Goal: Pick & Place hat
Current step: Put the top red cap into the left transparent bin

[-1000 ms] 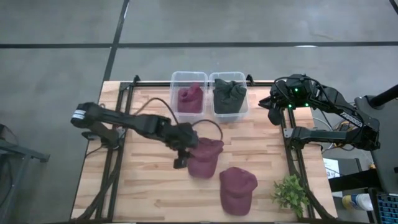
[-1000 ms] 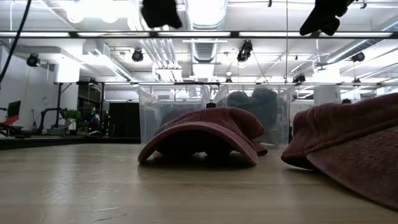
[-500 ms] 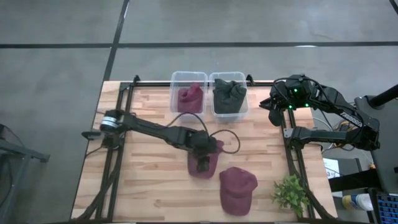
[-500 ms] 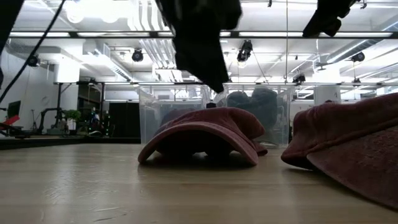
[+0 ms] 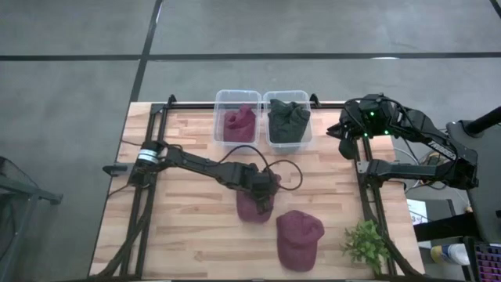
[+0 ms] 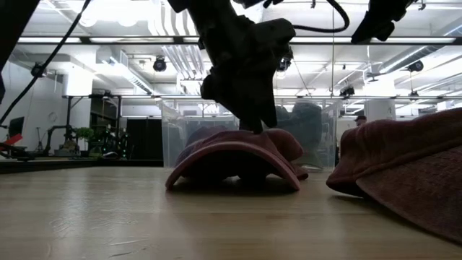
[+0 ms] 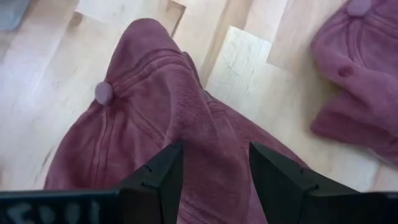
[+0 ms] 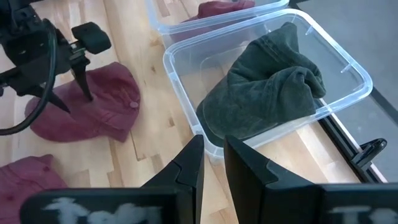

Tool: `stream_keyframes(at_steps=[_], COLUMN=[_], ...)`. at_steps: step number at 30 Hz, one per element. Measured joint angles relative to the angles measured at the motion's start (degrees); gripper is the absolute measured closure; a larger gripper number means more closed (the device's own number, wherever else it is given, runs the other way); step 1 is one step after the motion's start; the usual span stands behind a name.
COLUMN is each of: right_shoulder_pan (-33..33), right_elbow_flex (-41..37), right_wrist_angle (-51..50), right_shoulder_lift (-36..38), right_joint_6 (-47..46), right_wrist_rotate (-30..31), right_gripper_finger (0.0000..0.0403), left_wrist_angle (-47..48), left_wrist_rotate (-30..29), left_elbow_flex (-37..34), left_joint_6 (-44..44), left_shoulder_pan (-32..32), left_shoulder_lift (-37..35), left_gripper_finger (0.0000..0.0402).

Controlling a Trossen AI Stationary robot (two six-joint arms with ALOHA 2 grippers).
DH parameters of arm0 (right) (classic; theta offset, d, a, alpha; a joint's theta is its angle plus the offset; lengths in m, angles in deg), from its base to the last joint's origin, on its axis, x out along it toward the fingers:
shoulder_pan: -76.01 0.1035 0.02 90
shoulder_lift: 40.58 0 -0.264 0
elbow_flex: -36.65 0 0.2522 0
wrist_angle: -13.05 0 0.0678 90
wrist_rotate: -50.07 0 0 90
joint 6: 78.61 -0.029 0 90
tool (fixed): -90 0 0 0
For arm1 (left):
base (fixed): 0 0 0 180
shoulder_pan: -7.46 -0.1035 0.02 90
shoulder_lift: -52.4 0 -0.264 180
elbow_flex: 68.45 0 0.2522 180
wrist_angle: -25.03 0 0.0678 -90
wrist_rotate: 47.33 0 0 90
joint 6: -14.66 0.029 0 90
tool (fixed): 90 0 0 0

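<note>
A maroon hat (image 5: 249,211) lies crown up on its brim and rim at the middle of the wooden table (image 5: 188,235). My left gripper (image 7: 214,152) stands open on top of it (image 6: 231,155), a raised fold of its cloth between the fingers. A second maroon hat (image 5: 299,237) lies nearer the front right. My right gripper (image 5: 343,147) hangs raised at the table's far right edge, its fingers (image 8: 196,155) close together with nothing between them. My left gripper comes slanting down from the table's left onto the hat's crown (image 7: 208,121). Its two open fingers stand one on each side of a raised fold of cloth. In the low view a fingertip (image 6: 258,124) meets the top of the hat. The hat stays on the table.
Two clear bins stand at the far edge: the left one (image 5: 237,100) holds a maroon hat, the right one (image 5: 288,100) a dark green hat (image 8: 267,87). A small green plant (image 5: 365,244) stands at the front right corner. Bare wood lies at the front left.
My left gripper has gone toward the table's right edge and down, from beside the middle hat onto its crown, rolling as it went. The hat's top has sunk a little under the fingers and its near edge has shifted slightly.
</note>
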Motion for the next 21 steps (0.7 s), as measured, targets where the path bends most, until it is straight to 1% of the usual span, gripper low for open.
stream_keyframes(at_steps=[5, 9, 21], right_shoulder_pan=[0.0, 0.0, 0.0], right_elbow_flex=[0.0, 0.0, 0.0], right_wrist_angle=[0.0, 0.0, 0.0], right_shoulder_lift=[0.0, 0.0, 0.0], right_joint_6=[0.9, 1.1, 1.3], right_wrist_rotate=[0.0, 0.0, 0.0], right_gripper_finger=[0.0344, 0.0344, 0.0344], left_wrist_angle=[0.0, 0.4, 0.6], left_wrist_rotate=[-1.0, -2.5, -2.6], left_elbow_flex=[0.1, 0.1, -0.9], left_joint_6=[-4.0, -4.4, -4.9], left_shoulder_pan=[0.0, 0.1, -0.1], left_shoulder_lift=[-2.4, -3.1, 0.2], left_gripper_finger=[0.0227, 0.0227, 0.0227])
